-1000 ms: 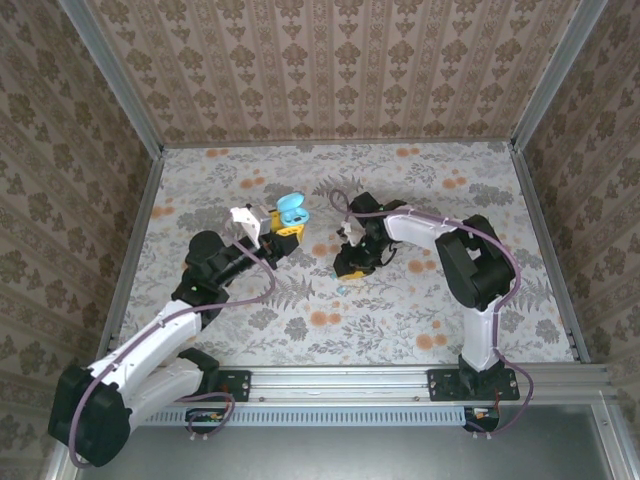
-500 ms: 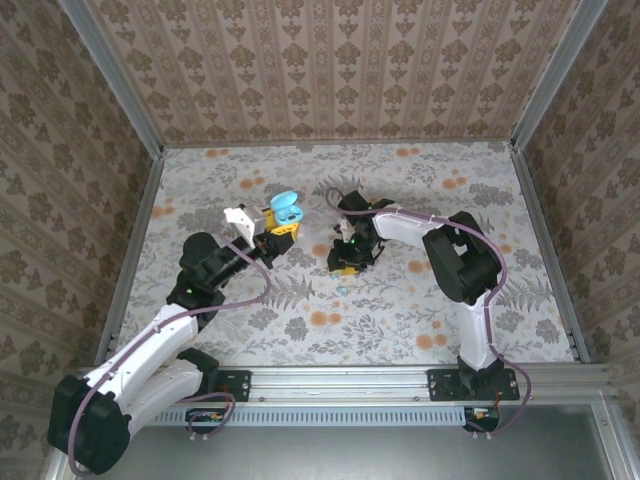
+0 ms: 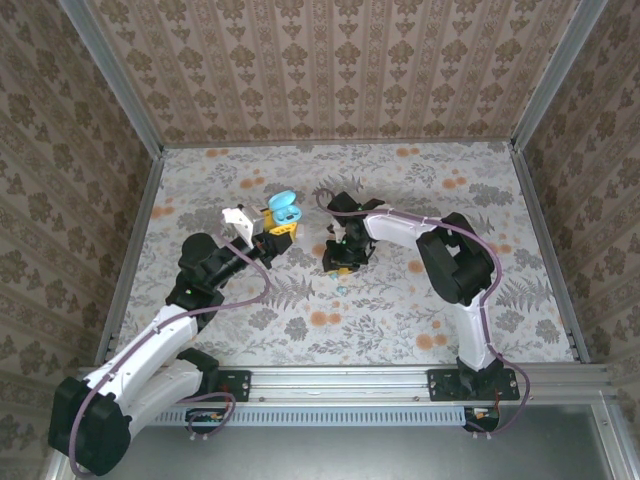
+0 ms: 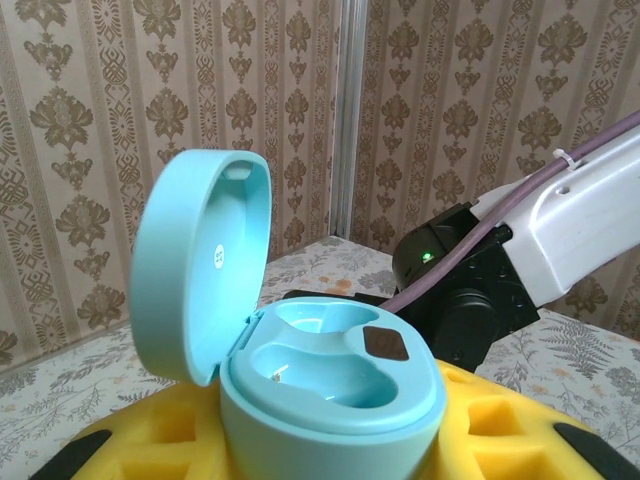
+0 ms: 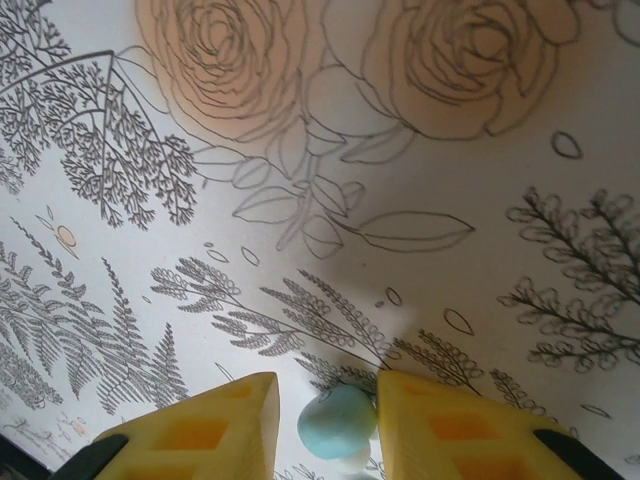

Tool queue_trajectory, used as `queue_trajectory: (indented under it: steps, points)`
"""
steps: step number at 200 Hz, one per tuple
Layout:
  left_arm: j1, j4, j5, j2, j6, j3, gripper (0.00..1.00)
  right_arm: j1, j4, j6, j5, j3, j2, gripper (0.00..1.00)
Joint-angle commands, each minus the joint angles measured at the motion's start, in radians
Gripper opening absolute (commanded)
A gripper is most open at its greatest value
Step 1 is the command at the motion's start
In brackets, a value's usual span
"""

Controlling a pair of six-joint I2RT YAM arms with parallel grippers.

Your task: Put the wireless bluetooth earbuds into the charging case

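While left claw (image 3: pixel 271 227) clamps the open teal charging case (image 4: pixel 330 385), both wells empty, right claw (image 5: pixel 328 402) sits low over surface (image 5: pixel 470 170), jaws narrowly apart astride one teal earbud (image 5: pixel 338 420) lying there; gap visible at one jaw.

Open teal charging case (image 4: pixel 330 390) sits empty; teal earbud (image 5: pixel 338 420) between yellow fingers (image 5: pixel 450 420).

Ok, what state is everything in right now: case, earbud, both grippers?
charging case: lid open, both wells empty.
teal earbud: lying on the table, not in the charging case.
left gripper: shut on the charging case.
right gripper: open, straddling the teal earbud, not yet clamped.
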Motion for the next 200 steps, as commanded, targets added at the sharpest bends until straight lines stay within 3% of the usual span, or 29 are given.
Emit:
queue_trajectory:
  steps: [1,200]
  points:
    - [0.010,0.016,0.002,-0.018,0.011,-0.009,0.26,0.022,-0.035,-0.010,0.031,0.035,0.037,0.33]
    - [0.018,0.022,0.007,-0.021,0.008,-0.015,0.26,0.103,-0.204,-0.037,0.297,0.122,0.068,0.27]
